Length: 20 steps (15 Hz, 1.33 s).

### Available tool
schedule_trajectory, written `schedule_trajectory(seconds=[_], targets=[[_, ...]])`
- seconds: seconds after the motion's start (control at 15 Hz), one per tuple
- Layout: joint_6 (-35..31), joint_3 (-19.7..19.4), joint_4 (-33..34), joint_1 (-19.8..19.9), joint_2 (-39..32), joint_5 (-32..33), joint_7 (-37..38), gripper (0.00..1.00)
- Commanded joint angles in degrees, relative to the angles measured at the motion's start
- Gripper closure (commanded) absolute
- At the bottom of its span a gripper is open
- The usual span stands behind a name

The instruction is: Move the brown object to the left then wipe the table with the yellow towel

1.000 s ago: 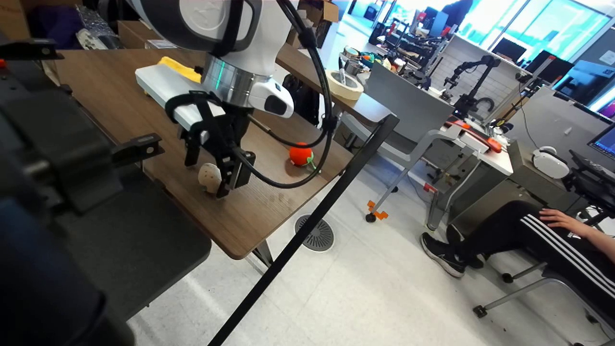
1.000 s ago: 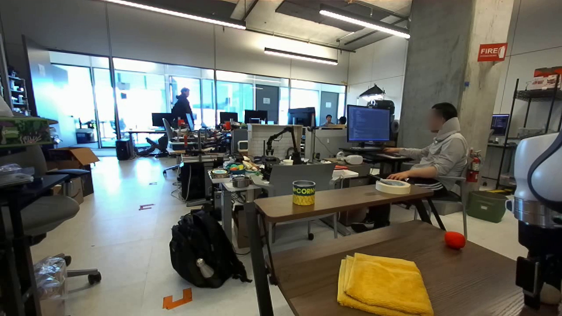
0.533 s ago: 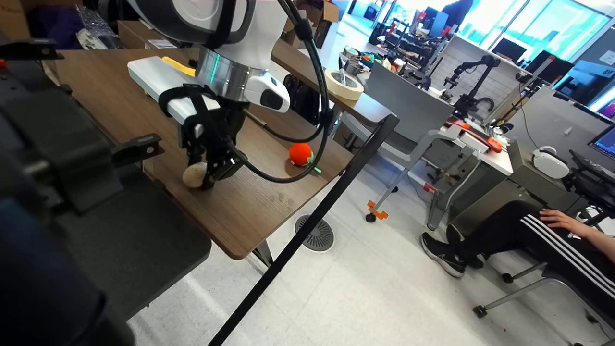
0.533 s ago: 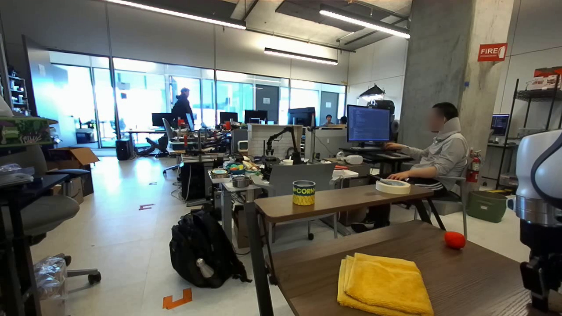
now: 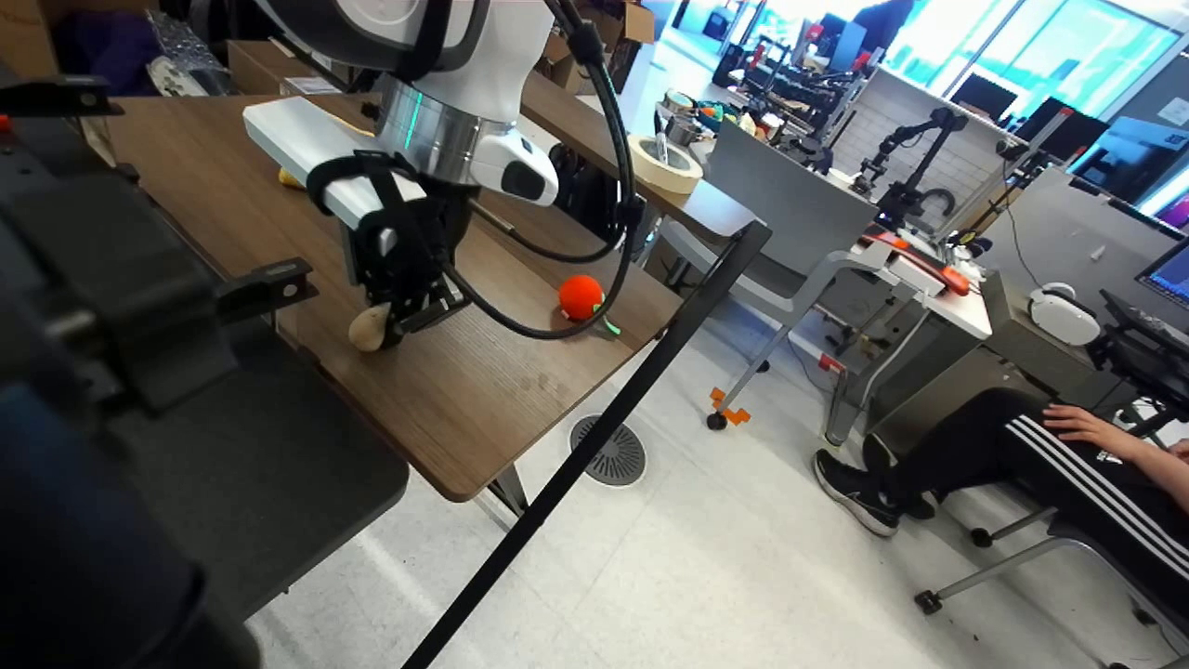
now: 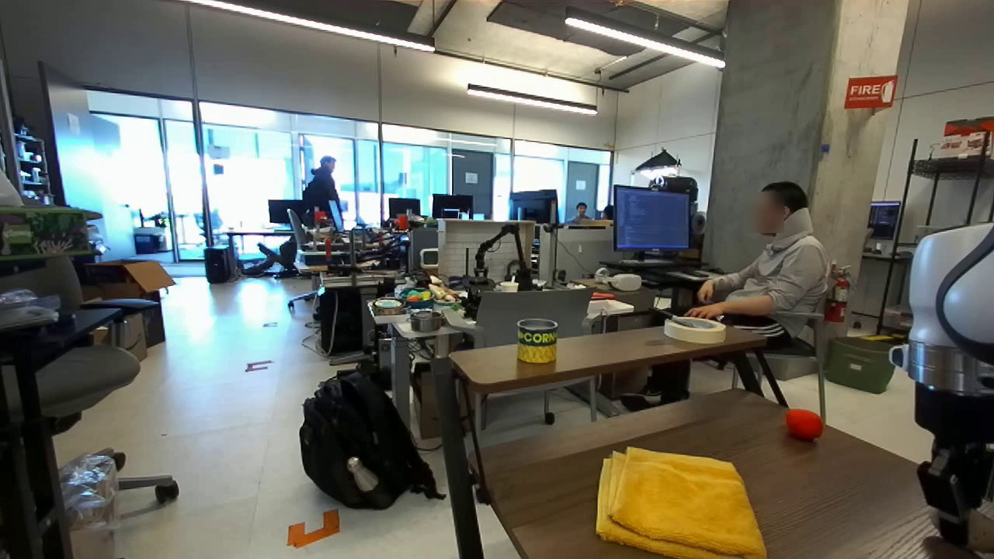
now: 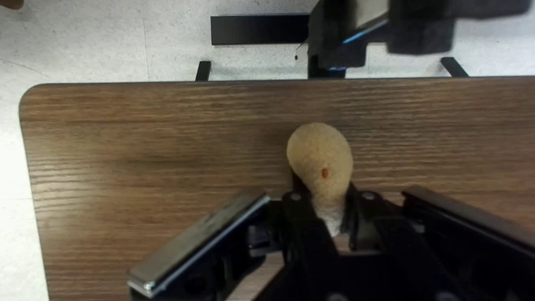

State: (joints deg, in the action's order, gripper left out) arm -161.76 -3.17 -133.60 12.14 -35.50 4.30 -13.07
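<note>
Jaws of the gripper (image 7: pixel 330 201) clamp the narrower end of the brown object (image 7: pixel 319 151), rounded end exposed, over the table (image 7: pixel 125 167), near one edge. The yellow towel (image 6: pixel 677 501) lies folded on the table, well apart.

The arm (image 5: pixel 497 70) points downward, its two fingers (image 7: pixel 301 217) clamped in a narrow grip.

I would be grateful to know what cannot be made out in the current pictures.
Lump: in the wrist view, the sides of its narrow part are hidden by the fingers; whether it touches the table is unclear.
Towel: in an exterior view, its lowest part runs off the bottom edge.
Arm: in an exterior view, cut off by the right edge.
Monitor: text too small in an exterior view.
</note>
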Motion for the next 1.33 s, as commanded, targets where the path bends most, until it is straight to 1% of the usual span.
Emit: schedule_trajectory(seconds=[0.0, 0.07, 0.13, 0.2, 0.27, 0.33, 0.4, 0.47, 0.67, 0.8, 1.0, 1.13, 1.27], targets=[[5.9, 6.0, 1.0, 1.5, 3.3, -2.4, -2.4, 0.96], [7.1, 7.7, 1.9, 1.2, 3.3, -3.4, -2.3, 0.96], [8.6, 9.5, 3.7, -0.7, 3.2, -4.8, -0.6, 0.96], [9.6, 10.9, 5.1, -1.3, 3.0, -5.9, -0.3, 0.96], [10.8, 12.4, 7.6, -3.4, 2.4, -7.2, 1.4, 0.96], [12.5, 13.5, 10.0, -4.7, 1.8, -8.1, 2.0, 0.96], [14.8, 14.5, 12.7, -6.0, 0.9, -9.0, 2.5, 0.96], [19.4, 15.0, 16.9, -7.8, -0.6, -9.4, 3.1, 0.96], [34.1, 14.5, 27.8, -14.1, -7.1, -8.2, 5.7, 0.96], [43.0, 14.2, 34.3, -17.6, -10.9, -7.5, 7.2, 0.96], [55.2, 13.4, 43.9, -21.7, -16.8, -6.2, 8.6, 0.96], [61.0, 13.6, 48.0, -23.3, -19.4, -5.6, 7.5, 0.96], [63.0, 13.9, 49.9, -24.3, -20.5, -4.8, 6.0, 0.96]])
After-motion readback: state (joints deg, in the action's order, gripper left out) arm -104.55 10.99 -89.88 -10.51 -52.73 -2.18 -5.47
